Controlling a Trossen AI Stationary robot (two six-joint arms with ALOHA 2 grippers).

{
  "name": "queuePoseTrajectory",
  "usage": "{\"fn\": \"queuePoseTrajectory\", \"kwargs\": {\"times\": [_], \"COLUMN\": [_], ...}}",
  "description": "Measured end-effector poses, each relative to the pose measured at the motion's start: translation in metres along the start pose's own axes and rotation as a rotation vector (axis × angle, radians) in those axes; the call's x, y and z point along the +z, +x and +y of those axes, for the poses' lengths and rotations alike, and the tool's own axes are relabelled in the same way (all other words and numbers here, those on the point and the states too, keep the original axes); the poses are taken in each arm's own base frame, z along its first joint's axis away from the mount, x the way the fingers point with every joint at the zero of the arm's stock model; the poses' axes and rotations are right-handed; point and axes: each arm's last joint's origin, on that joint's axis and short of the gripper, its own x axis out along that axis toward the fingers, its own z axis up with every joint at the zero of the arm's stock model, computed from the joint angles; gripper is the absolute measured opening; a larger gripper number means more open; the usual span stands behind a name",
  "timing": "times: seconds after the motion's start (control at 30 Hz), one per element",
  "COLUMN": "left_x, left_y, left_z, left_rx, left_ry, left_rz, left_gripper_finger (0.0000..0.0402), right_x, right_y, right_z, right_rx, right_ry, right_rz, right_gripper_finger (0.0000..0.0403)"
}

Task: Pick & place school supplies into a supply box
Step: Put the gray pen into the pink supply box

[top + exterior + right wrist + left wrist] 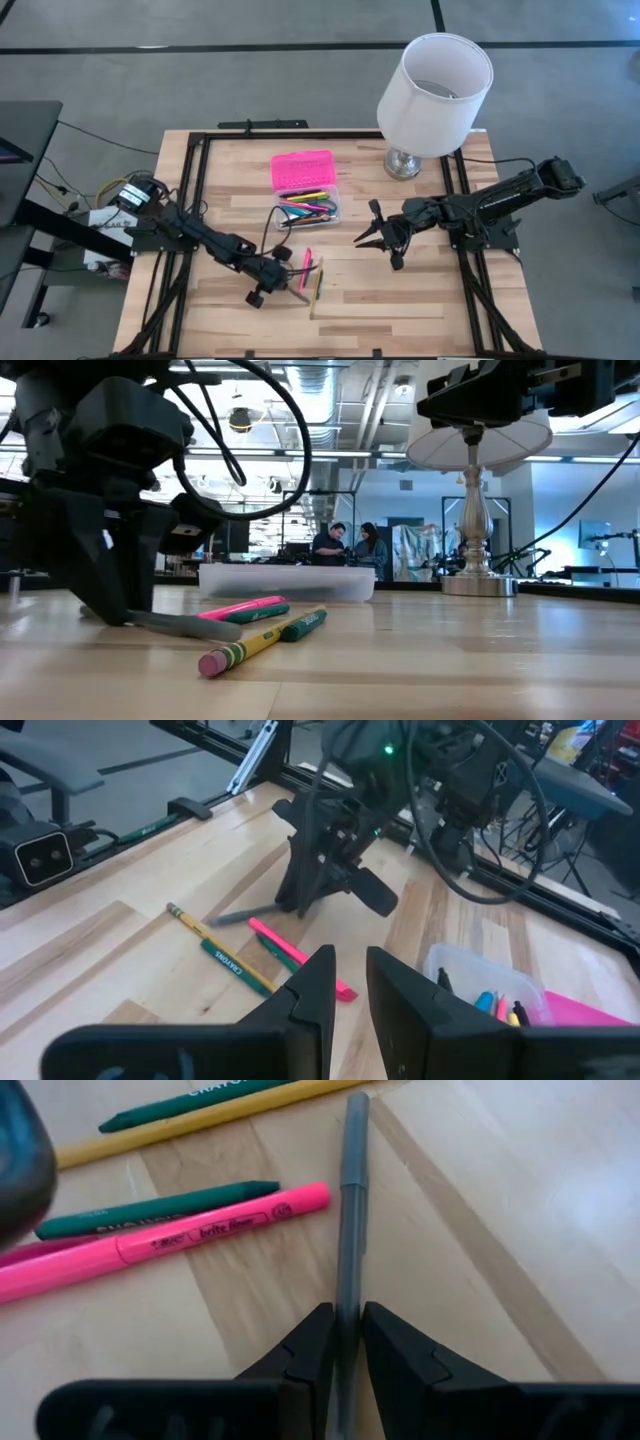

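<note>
A: The left gripper (347, 1342) is pinched on the grey pen (350, 1220), low in the frame, around the pen's middle.

B: It could still pivot or slip out on a lift, and knock the pink marker (180, 1240) just beside it.

A: The box (310, 205) sits mid-table, open, pens inside.

B: The right gripper (378, 238) hovers right of centre, empty, fingers a narrow gap apart; they could collide over the box.

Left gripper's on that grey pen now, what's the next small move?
Probably open the fingers again, to let go of the pen or re-grip it. The left gripper is closed around the thin grey pen, which lies on the wooden table beside the pink highlighter; the clear supply box sits farther back.
</note>
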Motion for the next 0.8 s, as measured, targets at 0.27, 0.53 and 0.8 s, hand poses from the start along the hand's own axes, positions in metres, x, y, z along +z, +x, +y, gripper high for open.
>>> {"fn": "queuePoseTrajectory", "kwargs": {"times": [0.27, 0.53, 0.8], "left_x": [0.008, 0.027, 0.038], "left_y": [-0.004, -0.009, -0.010], "left_z": [-0.010, -0.010, -0.011], "left_rx": [0.039, 0.064, 0.043], "left_ry": [-0.088, -0.071, 0.012], "left_rz": [0.091, 0.113, 0.072], "left_gripper_finger": [0.0055, 0.0070, 0.0096], "right_x": [-0.001, -0.001, -0.001], "right_y": [0.000, 0.000, 0.000], "right_z": [0.000, 0.000, 0.000], "right_rx": [0.003, 0.002, 0.002], "right_ry": [0.009, 0.009, 0.009], "right_rz": [0.006, 0.006, 0.006], "right_gripper_finger": [0.0055, 0.0055, 0.0055]}}
